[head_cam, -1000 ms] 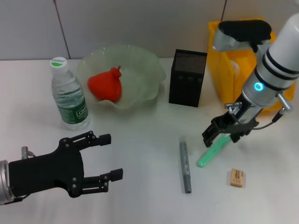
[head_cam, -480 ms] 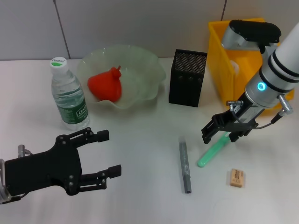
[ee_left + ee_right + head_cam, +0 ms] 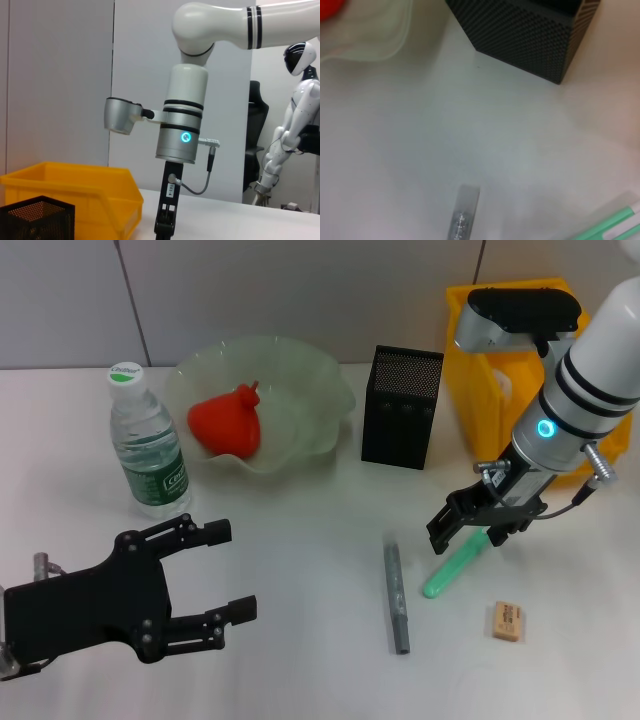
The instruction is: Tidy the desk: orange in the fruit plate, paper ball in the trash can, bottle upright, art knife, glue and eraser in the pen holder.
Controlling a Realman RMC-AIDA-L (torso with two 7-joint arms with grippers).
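The red-orange orange [image 3: 228, 423] lies in the pale green fruit plate [image 3: 325, 390]. To the plate's left the bottle [image 3: 148, 445] stands upright. The black mesh pen holder [image 3: 403, 408] is beside the yellow trash can [image 3: 478, 400]. On the table lie the grey art knife [image 3: 397, 597], the green glue stick [image 3: 452, 568] and the tan eraser [image 3: 506, 621]. My right gripper [image 3: 470, 527] is open, its fingers straddling the glue's far end. My left gripper [image 3: 218, 575] hangs open at the near left with nothing in it. The paper ball is hidden.
The right wrist view shows the pen holder [image 3: 520, 30], the plate's rim [image 3: 365, 42], the knife's tip [image 3: 462, 215] and the glue [image 3: 610, 225]. The left wrist view looks across at the right arm [image 3: 182, 125], the bin [image 3: 70, 187] and the pen holder [image 3: 35, 217].
The right arm's wrist housing swung right and then back left, and the gripper shifted slightly left over the glue. The left gripper rose a little.
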